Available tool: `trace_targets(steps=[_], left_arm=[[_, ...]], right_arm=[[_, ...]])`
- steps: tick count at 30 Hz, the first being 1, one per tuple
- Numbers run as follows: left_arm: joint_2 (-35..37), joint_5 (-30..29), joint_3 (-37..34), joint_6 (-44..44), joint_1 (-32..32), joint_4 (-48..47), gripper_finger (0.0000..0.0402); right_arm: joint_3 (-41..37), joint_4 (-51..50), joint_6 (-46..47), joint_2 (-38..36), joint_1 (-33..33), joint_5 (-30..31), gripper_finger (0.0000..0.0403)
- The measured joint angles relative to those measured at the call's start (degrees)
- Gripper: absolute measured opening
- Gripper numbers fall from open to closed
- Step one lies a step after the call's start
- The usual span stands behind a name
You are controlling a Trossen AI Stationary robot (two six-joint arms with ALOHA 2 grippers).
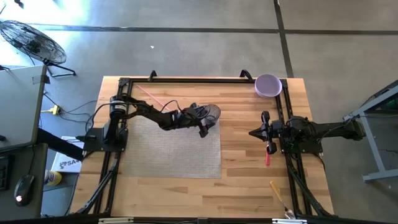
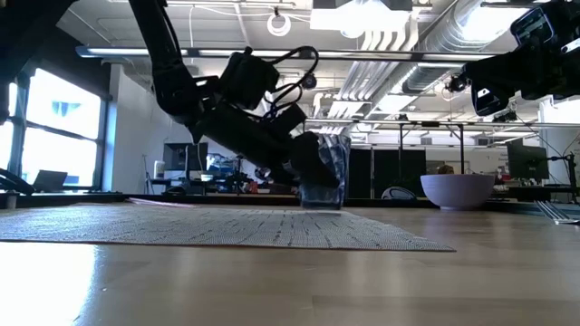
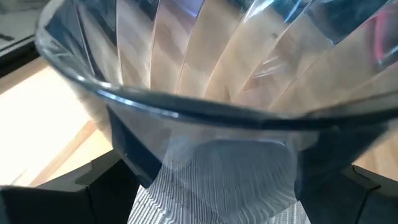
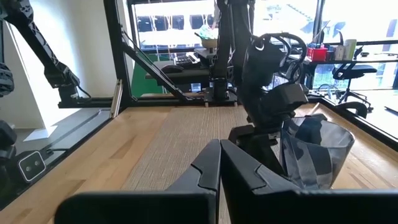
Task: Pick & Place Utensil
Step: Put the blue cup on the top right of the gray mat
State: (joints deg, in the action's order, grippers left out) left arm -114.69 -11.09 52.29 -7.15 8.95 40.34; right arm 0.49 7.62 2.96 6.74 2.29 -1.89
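Note:
A clear ribbed glass cup (image 1: pixel 213 112) stands at the far right corner of the grey placemat (image 1: pixel 168 149). My left gripper (image 3: pixel 217 174) reaches it from the table's left and is open around it; the cup fills the left wrist view. My right gripper (image 4: pixel 219 158) is shut and empty, and waits near the right edge (image 1: pixel 252 133). A red utensil (image 1: pixel 268 155) lies on the wood beside the right arm. A thin pink stick (image 1: pixel 152 96) lies near the far left, and another utensil (image 1: pixel 278 191) lies near the near right corner. My left gripper is around the glass cup's lower body (image 3: pixel 186 155), which is between the two open fingers (image 3: pixel 127 155), one on each side. The fingers come slanting down from the table's left. The cup's base (image 2: pixel 322 201) sits at table level, by the mat's edge.
A purple bowl (image 1: pixel 268 85) sits at the far right corner, also visible in the low view (image 2: pixel 458 190). Black frame rails (image 1: pixel 186 81) run along the far, left and right edges. Bare wood lies between the mat and the right arm.

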Motion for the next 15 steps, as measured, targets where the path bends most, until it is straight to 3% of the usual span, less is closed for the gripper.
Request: trace_targets(steps=[8,15], left_arm=[[1.2,-0.18,0.04,-0.85,-0.11,-4.41,0.0355],[1.51,-1.24,0.0,-2.35,-0.46,-6.79,0.0393]], right_arm=[[-0.01,-0.09,0.0,0.0,0.0,0.0,0.0001],[0.0,-0.09,0.0,0.0,0.0,0.0,0.0005]])
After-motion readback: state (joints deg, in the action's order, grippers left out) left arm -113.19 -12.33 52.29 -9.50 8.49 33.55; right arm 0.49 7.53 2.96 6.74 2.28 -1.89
